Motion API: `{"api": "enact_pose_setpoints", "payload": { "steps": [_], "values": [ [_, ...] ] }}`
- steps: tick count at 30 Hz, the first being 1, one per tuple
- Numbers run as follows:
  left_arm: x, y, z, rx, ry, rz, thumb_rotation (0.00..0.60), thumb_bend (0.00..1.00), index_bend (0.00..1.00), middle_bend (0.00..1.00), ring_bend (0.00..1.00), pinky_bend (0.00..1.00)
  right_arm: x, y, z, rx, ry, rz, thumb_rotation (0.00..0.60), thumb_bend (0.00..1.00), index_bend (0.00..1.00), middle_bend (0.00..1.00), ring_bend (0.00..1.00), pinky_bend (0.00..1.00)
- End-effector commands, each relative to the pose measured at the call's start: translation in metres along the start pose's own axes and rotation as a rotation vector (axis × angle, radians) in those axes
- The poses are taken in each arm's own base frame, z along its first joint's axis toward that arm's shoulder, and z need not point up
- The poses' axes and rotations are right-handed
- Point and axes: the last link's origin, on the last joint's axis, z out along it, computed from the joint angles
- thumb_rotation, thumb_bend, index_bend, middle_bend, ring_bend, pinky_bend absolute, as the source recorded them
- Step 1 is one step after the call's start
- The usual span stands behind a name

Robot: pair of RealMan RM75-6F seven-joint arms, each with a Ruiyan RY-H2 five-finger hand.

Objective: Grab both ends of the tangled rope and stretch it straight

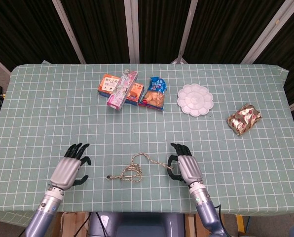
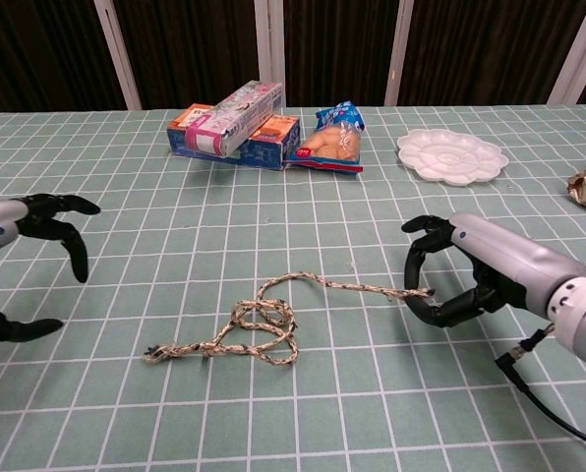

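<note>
A speckled beige rope (image 2: 264,329) (image 1: 132,171) lies on the green checked tablecloth near the front, still looped in its middle. My right hand (image 2: 467,276) (image 1: 184,168) pinches the rope's right end between thumb and fingers, and a straight stretch runs from the loops to it. The other frayed end (image 2: 153,354) (image 1: 109,177) lies free on the cloth at the left. My left hand (image 2: 20,264) (image 1: 71,165) hovers left of that free end, fingers spread and holding nothing, a clear gap away from the rope.
At the back stand snack boxes (image 1: 118,88) and a blue chip bag (image 1: 154,93). A white palette plate (image 1: 195,99) and a gold foil packet (image 1: 244,118) lie to the right. The table's front edge (image 1: 137,211) runs close behind both hands.
</note>
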Motion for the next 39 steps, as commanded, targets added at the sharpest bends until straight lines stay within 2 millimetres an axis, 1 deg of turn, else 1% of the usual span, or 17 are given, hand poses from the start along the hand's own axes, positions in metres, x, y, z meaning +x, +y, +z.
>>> {"api": "enact_pose_setpoints", "payload": {
  "steps": [1,14,23,39],
  "values": [
    [-0.008,0.013,0.009,-0.009,-0.02,-0.007,0.6,0.34,0.46,0.06,0.0,0.0,0.001,0.0,0.0,-0.002,0.004,0.001,0.6,0.45,0.62,0.12,0.0,0.0],
    [-0.027,0.038,0.019,-0.022,-0.064,-0.043,0.6,0.36,0.48,0.06,0.0,0.0,0.003,0.001,-0.001,-0.009,0.008,0.006,0.6,0.45,0.62,0.12,0.0,0.0],
    [-0.038,0.046,0.02,-0.023,-0.085,-0.038,0.6,0.37,0.49,0.06,0.0,0.0,0.005,0.002,-0.002,-0.015,0.013,0.003,0.6,0.45,0.62,0.12,0.0,0.0],
    [-0.047,0.057,0.027,-0.028,-0.095,-0.052,0.6,0.41,0.53,0.07,0.0,0.0,0.007,0.002,-0.003,-0.018,0.015,0.001,0.6,0.45,0.62,0.12,0.0,0.0]
  ]
}}
